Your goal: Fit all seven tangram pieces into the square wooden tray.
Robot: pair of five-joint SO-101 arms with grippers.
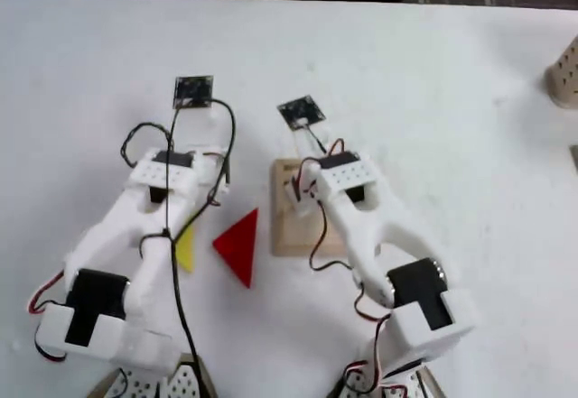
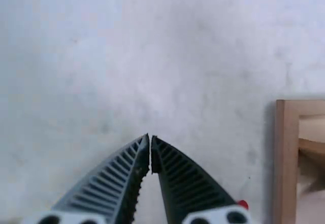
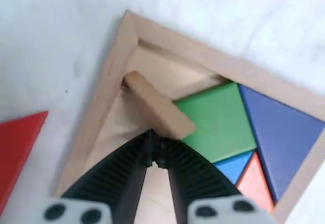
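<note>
Bright, even light leaves the white table (image 1: 433, 82) almost washed out, with only faint, soft-edged shadows; the pale square wooden tray (image 2: 281, 158) throws a narrow grey shadow on the table beside its rim

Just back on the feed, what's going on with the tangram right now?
The right gripper, shut, is over the tray, its tips by a plain wooden piece lying askew in the unfilled corner. The green piece, blue triangle, light blue piece and orange piece are in. The red triangle and yellow piece lie on the table. The left gripper is shut over bare table.
</note>
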